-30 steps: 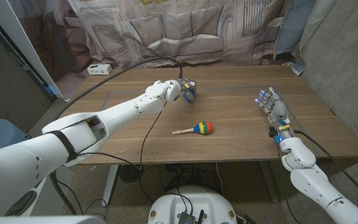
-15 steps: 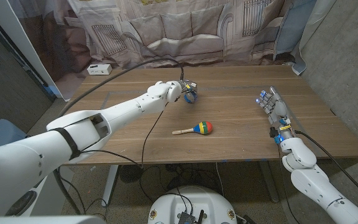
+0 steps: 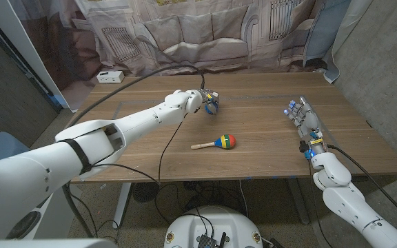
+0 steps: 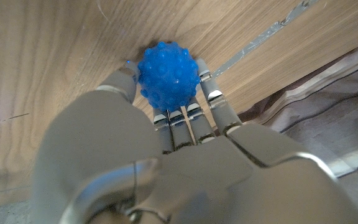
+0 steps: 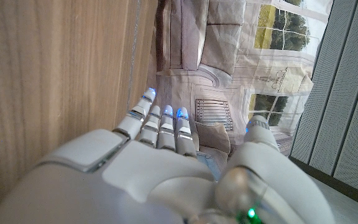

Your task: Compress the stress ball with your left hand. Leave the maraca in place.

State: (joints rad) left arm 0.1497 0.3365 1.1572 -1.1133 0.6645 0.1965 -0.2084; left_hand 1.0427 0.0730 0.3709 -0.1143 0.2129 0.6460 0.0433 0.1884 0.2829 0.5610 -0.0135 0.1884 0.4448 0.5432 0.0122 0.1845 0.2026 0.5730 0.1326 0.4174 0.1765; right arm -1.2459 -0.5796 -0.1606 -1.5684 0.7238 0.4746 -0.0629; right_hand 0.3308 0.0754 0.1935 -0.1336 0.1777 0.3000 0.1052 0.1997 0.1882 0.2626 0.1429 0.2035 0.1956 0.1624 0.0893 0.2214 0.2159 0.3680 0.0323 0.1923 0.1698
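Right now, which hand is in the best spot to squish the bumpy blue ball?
The left hand. Its fingers already wrap the blue stress ball, while the right hand waits open, far across the table, beyond the maraca.

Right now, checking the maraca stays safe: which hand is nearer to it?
Left. The left hand holds the ball just behind the maraca; the right hand waits farther off.

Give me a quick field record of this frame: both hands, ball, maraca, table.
left hand: fingers and thumb wrapped around the stress ball at the table's far middle
stress ball: blue, knobbly, gripped against the table
right hand: open, holds nothing, at the table's right side
maraca: lies on the table's middle, apart from both hands
table: wooden
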